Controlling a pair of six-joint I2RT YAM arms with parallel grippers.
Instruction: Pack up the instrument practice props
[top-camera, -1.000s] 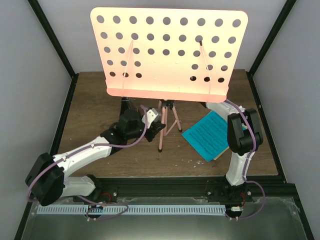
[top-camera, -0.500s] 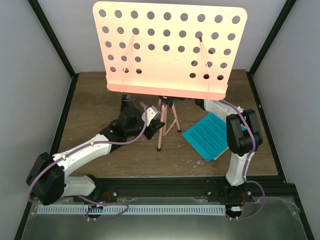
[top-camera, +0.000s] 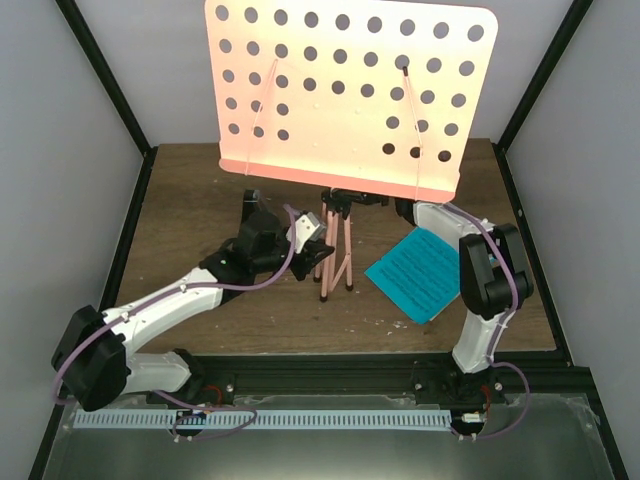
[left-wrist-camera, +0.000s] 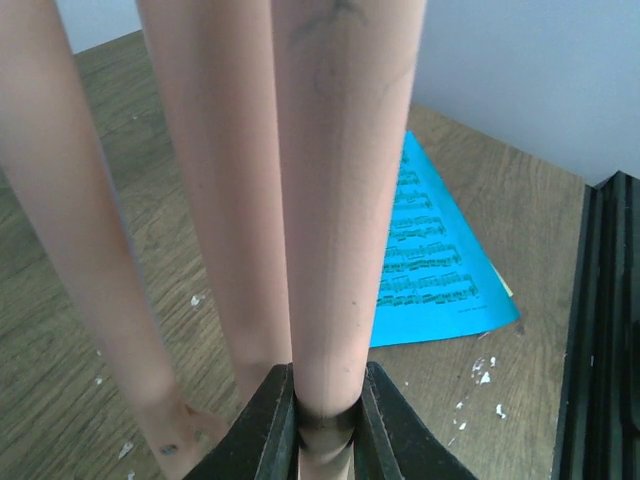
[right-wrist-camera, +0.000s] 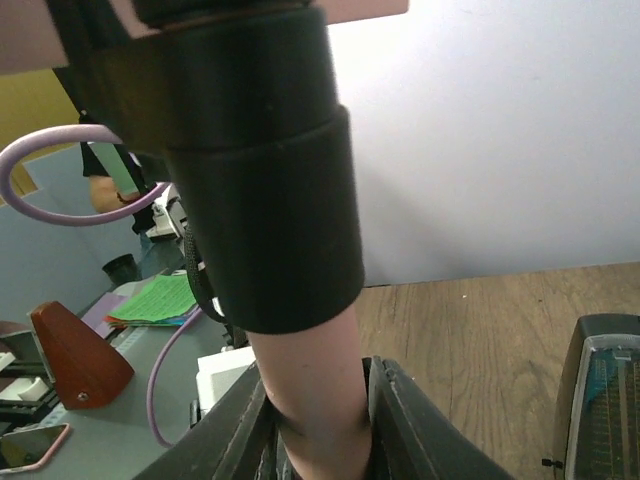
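Axis of the music stand (top-camera: 345, 95) runs roughly upright; we find the left gripper (left-wrist-camera: 322, 425) clamped on one tripod leg (left-wrist-camera: 345, 200) low, the right gripper (right-wrist-camera: 318, 430) clamped on the shaft (right-wrist-camera: 310, 385) above.

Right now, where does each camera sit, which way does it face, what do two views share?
Top external: above and behind, looking down on the music stand; left arm, right arm show.
Left wrist: along left fingers clamping a stand leg.
Right wrist: along right fingers gripping the stand post.
Shared: blue sheet, in top and left wrist.
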